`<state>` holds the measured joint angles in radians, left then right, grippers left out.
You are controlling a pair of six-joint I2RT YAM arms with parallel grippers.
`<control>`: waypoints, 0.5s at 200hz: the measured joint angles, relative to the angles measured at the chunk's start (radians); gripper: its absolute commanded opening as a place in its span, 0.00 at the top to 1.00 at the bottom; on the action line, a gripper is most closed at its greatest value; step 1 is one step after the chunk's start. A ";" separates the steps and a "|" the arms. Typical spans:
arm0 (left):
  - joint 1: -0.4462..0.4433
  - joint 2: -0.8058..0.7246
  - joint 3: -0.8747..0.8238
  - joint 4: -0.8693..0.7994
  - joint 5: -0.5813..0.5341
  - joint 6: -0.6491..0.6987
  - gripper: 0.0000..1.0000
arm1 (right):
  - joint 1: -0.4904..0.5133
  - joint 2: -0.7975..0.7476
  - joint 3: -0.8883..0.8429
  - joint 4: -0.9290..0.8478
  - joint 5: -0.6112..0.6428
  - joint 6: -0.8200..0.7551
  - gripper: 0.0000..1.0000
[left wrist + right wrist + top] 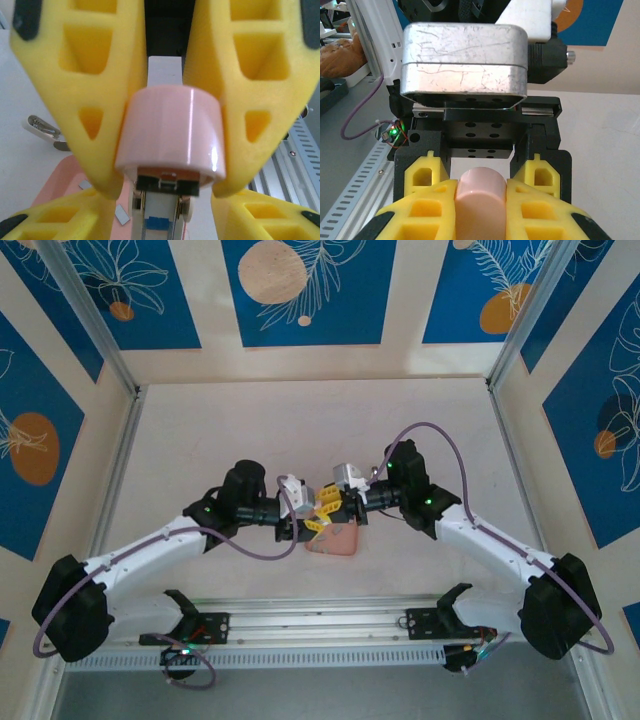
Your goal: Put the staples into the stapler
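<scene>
Pink stapler (170, 132) in right claw (481, 197)

In the left wrist view the stapler (170, 132) runs off the bottom edge, its inner channel blurred; the staples (121, 215) and the salmon-pink tray (60, 175) lie partly behind the yellow fingers (127, 60), and a whitish object (37, 127) at the left is cut off by one finger. The right wrist view cuts the stapler at the bottom edge. From above, those fingers cover nearly all of the stapler and part of the tray, where staples are too small to make out.
</scene>
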<state>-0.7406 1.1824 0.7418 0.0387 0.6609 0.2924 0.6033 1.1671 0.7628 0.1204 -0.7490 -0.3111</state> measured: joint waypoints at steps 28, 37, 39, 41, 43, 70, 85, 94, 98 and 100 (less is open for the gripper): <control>-0.006 0.005 0.002 0.020 0.001 -0.015 0.60 | 0.001 0.002 0.000 0.005 0.000 0.004 0.98; -0.008 0.011 0.002 0.029 0.001 -0.015 0.61 | 0.002 0.002 0.000 0.008 0.000 0.004 0.98; -0.008 0.012 0.002 0.029 0.000 -0.014 0.61 | 0.002 0.002 0.000 0.009 0.000 0.004 0.98; -0.008 0.014 0.003 0.030 0.000 -0.017 0.61 | 0.002 0.002 0.000 0.010 0.000 0.005 0.98; -0.009 0.015 0.003 0.031 0.000 -0.018 0.62 | 0.002 0.002 0.000 0.010 0.000 0.006 0.98; -0.013 0.030 0.004 0.040 0.000 -0.026 0.73 | 0.002 0.002 0.000 0.016 -0.003 0.010 0.97; -0.014 0.032 0.005 0.044 -0.001 -0.025 0.81 | -0.002 0.002 -0.002 0.015 -0.003 0.019 0.94; -0.015 0.032 0.006 0.043 -0.006 -0.035 0.85 | -0.005 0.001 -0.005 0.023 -0.003 0.024 0.89; -0.016 0.032 0.006 0.044 -0.009 -0.034 0.87 | -0.006 0.001 -0.006 0.026 -0.003 0.028 0.85; -0.016 0.032 0.006 0.044 -0.010 -0.038 0.88 | -0.006 0.001 -0.008 0.027 -0.004 0.029 0.83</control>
<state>-0.7563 1.2148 0.7475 0.0826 0.6506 0.2546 0.5968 1.1679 0.7551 0.1474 -0.7532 -0.2817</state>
